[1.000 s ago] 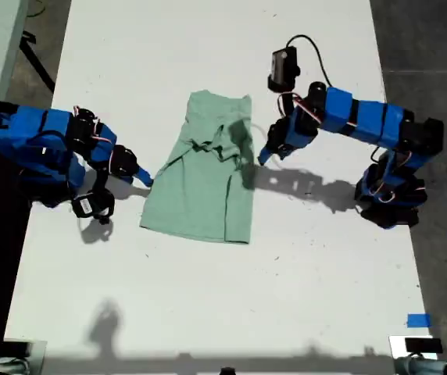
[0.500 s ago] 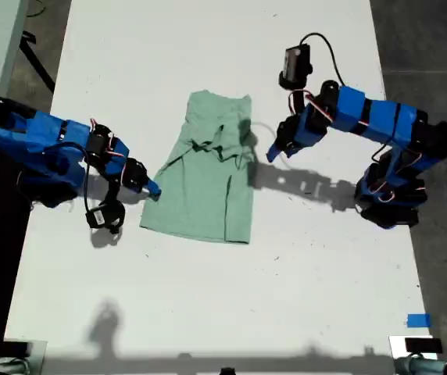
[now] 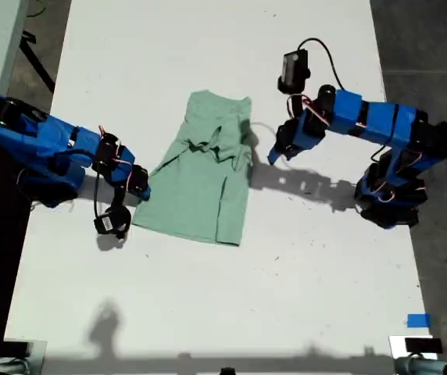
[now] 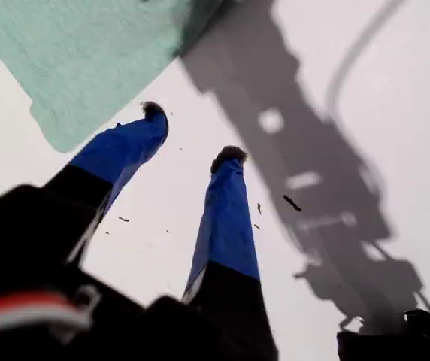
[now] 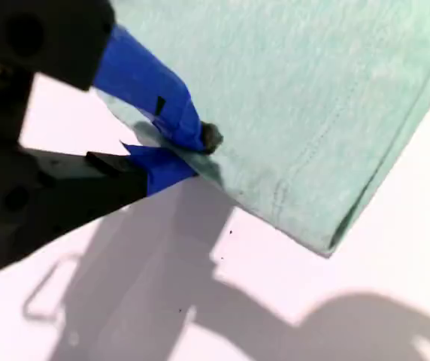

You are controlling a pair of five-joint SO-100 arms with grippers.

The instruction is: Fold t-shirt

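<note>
**Shirt pinched at one edge, other gripper open beside it**

Exterior view: the t-shirt (image 3: 202, 181) is seen lying rumpled and partly folded mid-table (image 3: 208, 312). One arm is at the exterior view's left, its tips at the shirt's lower edge on that side. The other arm is at the exterior view's right, tips just off the shirt's edge, apart from the cloth.

First wrist view: my first gripper (image 4: 192, 134) is seen with its fingers (image 4: 226, 218) spread and nothing between them. A t-shirt (image 4: 87, 60) corner lies just beyond one fingertip, not touched. The arm's shadow falls on the table (image 4: 395, 150).

Second wrist view: my second gripper (image 5: 189, 154) is closed on the t-shirt (image 5: 305, 90) edge, the cloth nipped between the fingers (image 5: 147, 83). The hem corner lies near the tips, flat on the table (image 5: 275, 301).
</note>
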